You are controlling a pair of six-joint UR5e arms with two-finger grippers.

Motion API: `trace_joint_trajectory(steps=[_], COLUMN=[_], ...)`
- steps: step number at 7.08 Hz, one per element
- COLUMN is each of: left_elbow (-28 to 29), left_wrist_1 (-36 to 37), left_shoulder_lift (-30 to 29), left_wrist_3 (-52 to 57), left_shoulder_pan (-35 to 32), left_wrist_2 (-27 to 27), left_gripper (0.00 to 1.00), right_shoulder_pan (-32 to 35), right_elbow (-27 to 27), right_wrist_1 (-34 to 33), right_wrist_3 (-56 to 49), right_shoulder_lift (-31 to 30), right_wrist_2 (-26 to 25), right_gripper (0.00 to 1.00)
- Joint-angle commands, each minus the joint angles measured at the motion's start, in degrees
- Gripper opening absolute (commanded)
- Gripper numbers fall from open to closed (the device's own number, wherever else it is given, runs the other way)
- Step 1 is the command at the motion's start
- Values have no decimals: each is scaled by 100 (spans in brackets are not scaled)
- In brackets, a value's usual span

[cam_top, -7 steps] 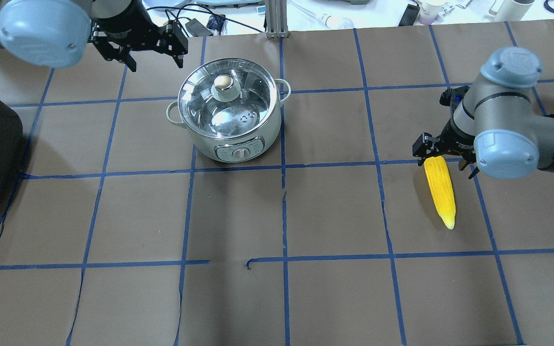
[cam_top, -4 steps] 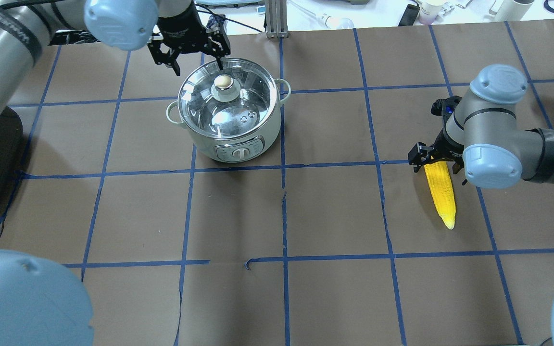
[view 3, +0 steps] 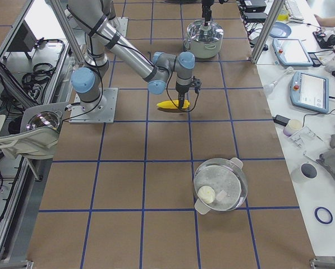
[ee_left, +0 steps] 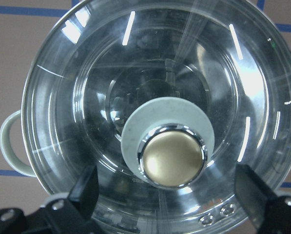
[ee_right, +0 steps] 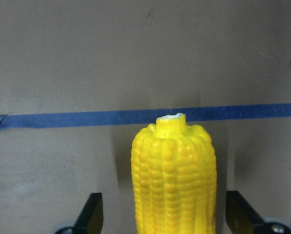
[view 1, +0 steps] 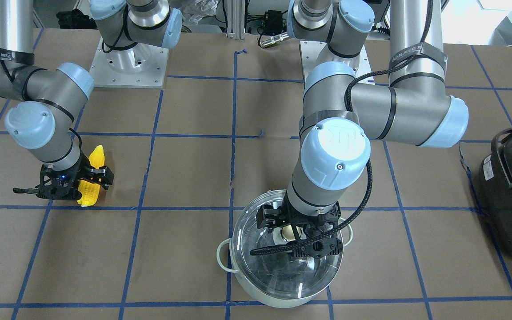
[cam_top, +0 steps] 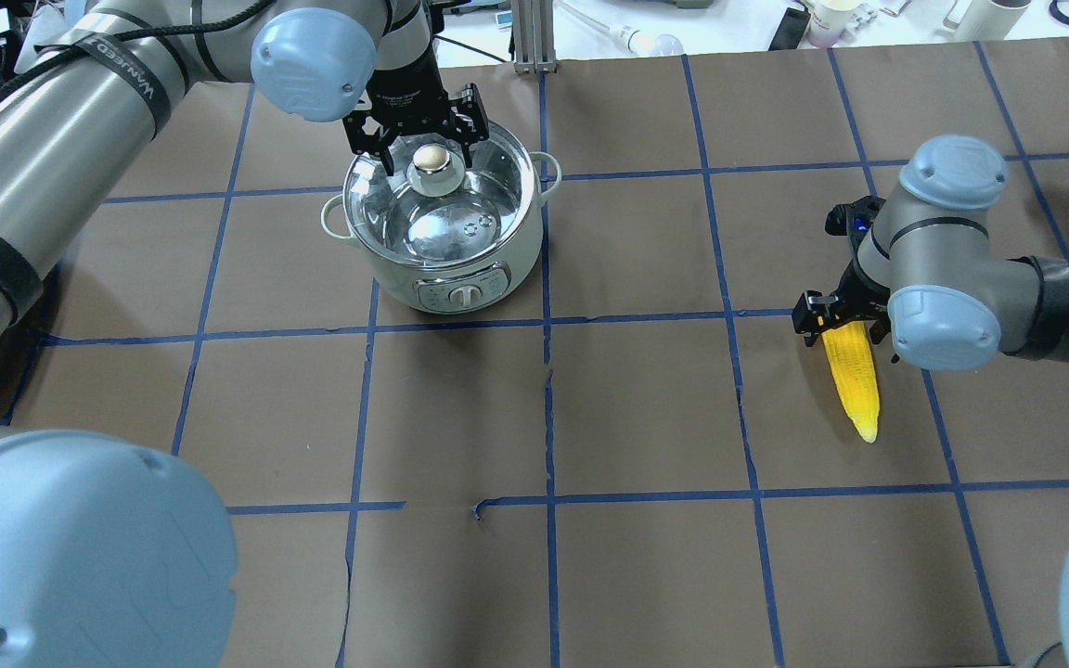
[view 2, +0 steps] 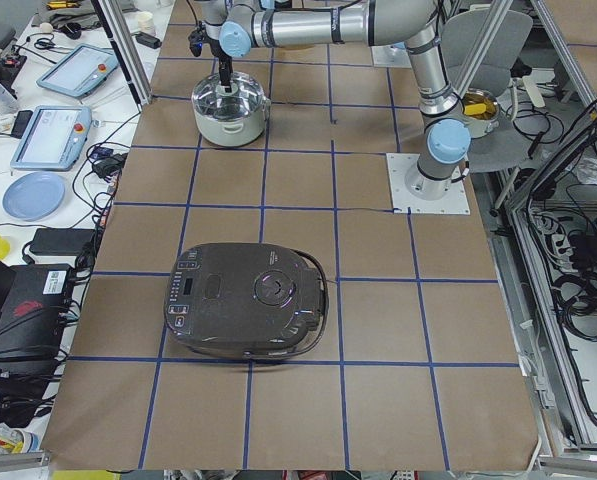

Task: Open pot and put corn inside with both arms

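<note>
On the robot's side of the brown-paper table (cam_top: 646,408), the corn (cam_top: 850,380) lies flat to the right, its tapered tip pointing back toward the robot. The right gripper (ee_right: 165,214) stands low over the cob's blunt end, jaws spread wide, one finger on each side with a gap showing between pad and kernels; it has hold of nothing. Well apart, farther across the blue-taped grid and left of centre, the pot (cam_top: 460,278) sits upright with its glass lid (ee_left: 77,97) in place and its dial panel facing the robot. The left gripper (cam_top: 430,148) hangs over the lid, parted jaws flanking the brass-coloured knob (ee_left: 172,158) without closing on it. A dark grey appliance (view 2: 248,315) rests at the table's left end, well away from the pot.
</note>
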Motion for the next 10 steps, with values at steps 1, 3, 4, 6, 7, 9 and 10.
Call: trace_joint_trajectory(steps=[1, 3, 4, 6, 7, 9, 10], left_elbow=[-3, 14, 15, 154, 390, 375, 340], left_wrist_1=[21, 39, 135, 197, 101, -259, -338], left_shoulder_lift=[-19, -1, -1, 147, 192, 253, 280], left_wrist_3=[-3, -11, -11, 6, 128, 854, 1285], left_shoulder_pan=[-18, -18, -18, -1, 104, 770, 1060], left_wrist_2=[-10, -18, -19, 51, 60, 52, 52], left_gripper=[62, 7, 0, 0, 0, 0, 0], right_shoulder_pan=[-9, 0, 70, 271, 768, 1666, 1931], right_elbow=[-24, -277, -618, -1392, -1700, -2323, -2753], right_wrist_1=[-41, 63, 229, 1187, 1232, 1590, 1793], right_wrist_3=[23, 31, 31, 189, 494, 1511, 1743], right_shoulder_lift=[122, -43, -149, -273, -247, -194, -98], right_wrist_2=[51, 95, 252, 737, 650, 438, 447], right_gripper=[36, 6, 9, 8, 8, 8, 9])
